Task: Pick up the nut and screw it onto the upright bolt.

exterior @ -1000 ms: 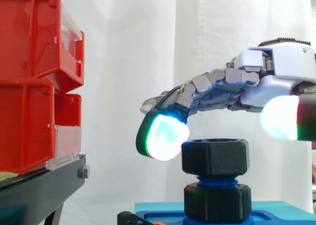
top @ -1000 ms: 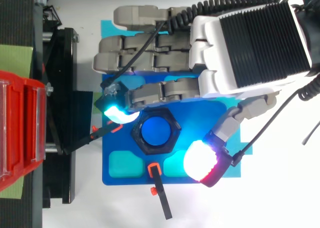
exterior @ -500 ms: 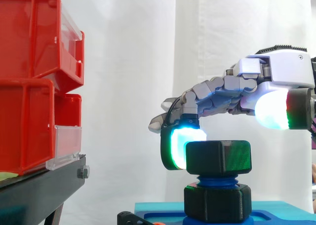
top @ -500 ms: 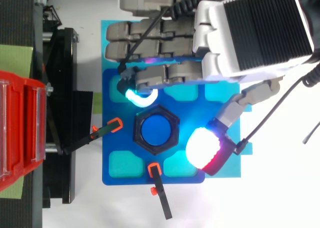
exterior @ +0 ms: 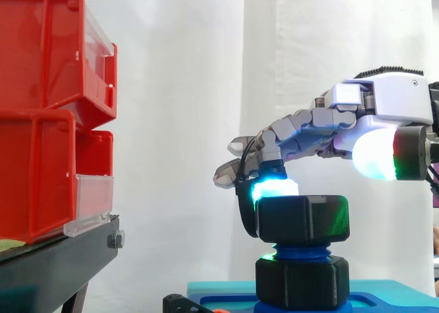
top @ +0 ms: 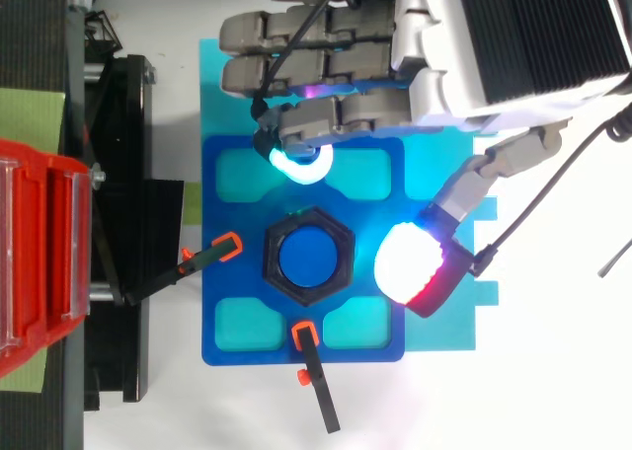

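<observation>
Side view: black nut point(exterior: 300, 218) seated on top of the blue bolt point(exterior: 300, 250), with a band of thread bare beneath it and a second black hex collar point(exterior: 298, 282) lower on the same bolt. Hand point(exterior: 384, 100) above and to the right of the nut, loosely spread, grasping nothing. Cyan fingertip point(exterior: 273, 189) low at the nut's upper left edge; contact impossible to judge from this side. Thumb pad point(exterior: 374, 154) up and right of the nut, apart from it.

Top view: fingertip off the nut on the side away from the lower orange-tipped clamp point(top: 308, 371), a strip of blue plate point(top: 237, 341) between them. Thumb pad just beside the nut's right corner, no contact visible.

Judged: nut caught on the thread's start but not run down, turning yet to come.

Possible trouble:
- Closing from this spread, with fingertip and thumb not squarely opposite across the nut: lopsided pinch, nut tipped, thread crossed or jammed.
- Landing a pad on a corner instead of a flat: slip, turn lost.
- Catching the upper rim only and pulling upward: nut lifted off the bolt.
- Pressing sideways: strain on the bolt.
</observation>
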